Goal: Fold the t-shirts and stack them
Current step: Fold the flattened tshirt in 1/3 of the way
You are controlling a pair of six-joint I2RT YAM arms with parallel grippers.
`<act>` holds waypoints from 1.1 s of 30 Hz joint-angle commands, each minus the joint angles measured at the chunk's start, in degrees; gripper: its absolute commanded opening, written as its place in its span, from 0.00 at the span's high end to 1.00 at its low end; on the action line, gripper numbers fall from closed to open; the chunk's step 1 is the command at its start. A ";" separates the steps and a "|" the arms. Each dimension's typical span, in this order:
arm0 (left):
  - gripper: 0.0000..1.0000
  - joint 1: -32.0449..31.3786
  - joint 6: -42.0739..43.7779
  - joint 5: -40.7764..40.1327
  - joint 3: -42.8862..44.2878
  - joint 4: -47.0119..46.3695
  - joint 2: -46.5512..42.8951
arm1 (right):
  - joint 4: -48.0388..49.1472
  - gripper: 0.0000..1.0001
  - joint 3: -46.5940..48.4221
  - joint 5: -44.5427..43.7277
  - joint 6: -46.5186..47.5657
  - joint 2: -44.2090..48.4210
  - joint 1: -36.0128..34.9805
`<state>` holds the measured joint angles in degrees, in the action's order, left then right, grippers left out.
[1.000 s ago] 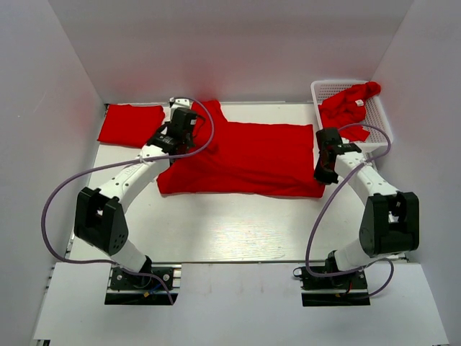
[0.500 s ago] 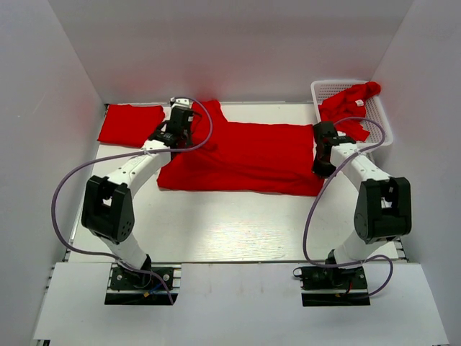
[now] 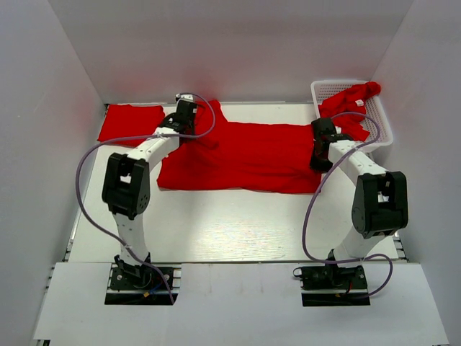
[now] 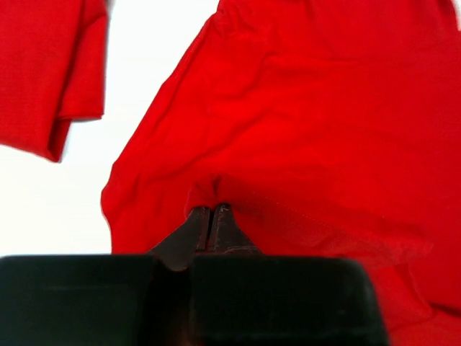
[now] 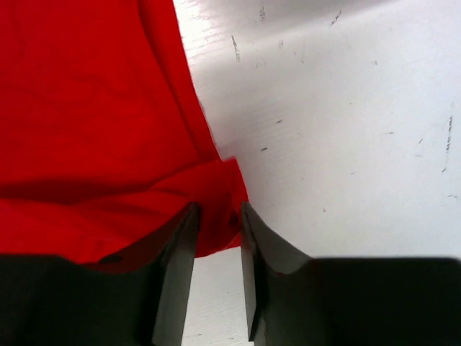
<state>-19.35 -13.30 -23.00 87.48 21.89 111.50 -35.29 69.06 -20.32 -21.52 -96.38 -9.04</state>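
Pinching the spread shirt on the left, jaws parted on the right

Nearest me, the white table (image 3: 216,223) showed as a pale strip beyond the arm bases. Past that strip I saw one red t-shirt (image 3: 245,158) spread flat across the middle, running lengthwise from left to right. My left gripper (image 4: 210,210) was clenched on a puckered fold of its cloth near the left end. My right gripper (image 5: 216,209) sat at the shirt's right edge, released, its fingers apart with a corner of the hem lying between them. Farther back on the left, a folded red shirt (image 3: 130,122) rested just beside the spread one, not touching it. At the far right stood a white basket (image 3: 325,86) with another red shirt (image 3: 349,104) heaped inside and draped over its rim.
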 commanded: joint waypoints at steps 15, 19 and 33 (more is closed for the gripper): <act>0.00 2.30 -3.12 1.47 10.35 12.91 -3.82 | 0.13 0.10 1.17 10.72 5.52 4.18 -0.54; 0.00 2.30 -5.68 3.75 2.54 15.11 -10.77 | 0.39 0.10 -1.37 12.14 5.26 6.64 -1.33; 0.00 1.78 -10.51 18.61 -22.44 1.67 -13.25 | 8.21 0.10 -3.23 19.17 5.09 0.32 -2.66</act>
<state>-17.37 -21.96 -7.99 66.81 28.36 97.67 -30.48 65.04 -2.68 -16.47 -94.26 -11.90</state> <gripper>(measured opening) 0.995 0.904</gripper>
